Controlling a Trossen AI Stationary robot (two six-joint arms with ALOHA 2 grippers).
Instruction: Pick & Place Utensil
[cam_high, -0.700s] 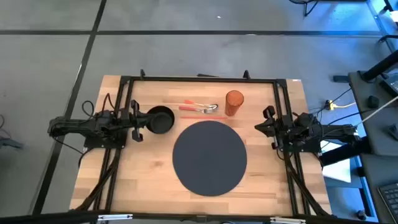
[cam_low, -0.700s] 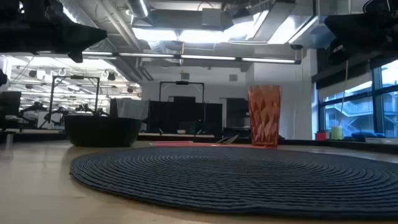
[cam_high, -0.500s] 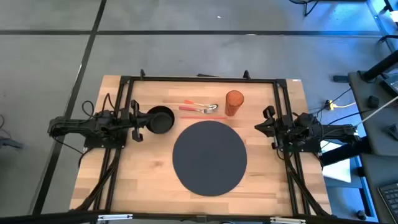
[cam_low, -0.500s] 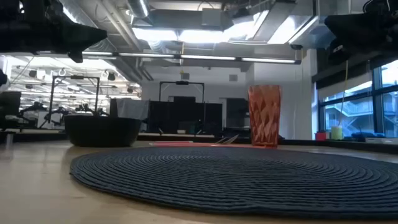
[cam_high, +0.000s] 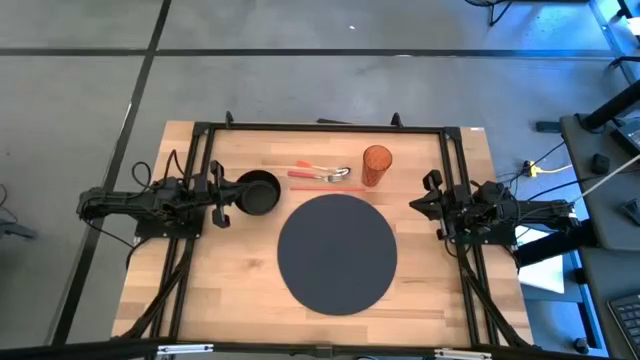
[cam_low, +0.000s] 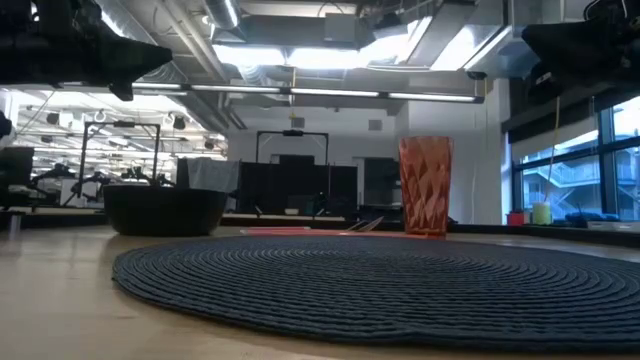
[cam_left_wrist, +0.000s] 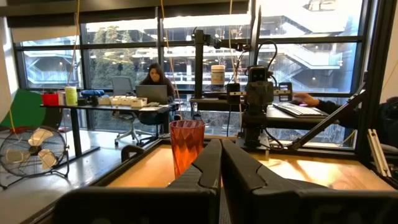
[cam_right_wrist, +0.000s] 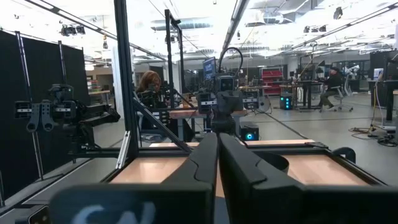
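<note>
A utensil with an orange handle and a silver head (cam_high: 322, 173) lies flat on the wood near the table's far edge, between a black bowl (cam_high: 257, 192) and an orange faceted cup (cam_high: 376, 164). A round dark woven mat (cam_high: 337, 252) lies mid-table. My left gripper (cam_high: 222, 203) hovers at the table's left side, just left of the bowl, fingers shut (cam_left_wrist: 220, 163). My right gripper (cam_high: 428, 205) hovers at the right side, right of the mat, fingers shut (cam_right_wrist: 217, 152). Neither touches anything.
A black metal frame (cam_high: 320, 127) runs around the table's far edge and sides. In the low view the cup (cam_low: 426, 185) and bowl (cam_low: 165, 209) stand behind the mat (cam_low: 380, 285). People sit at desks in the room beyond.
</note>
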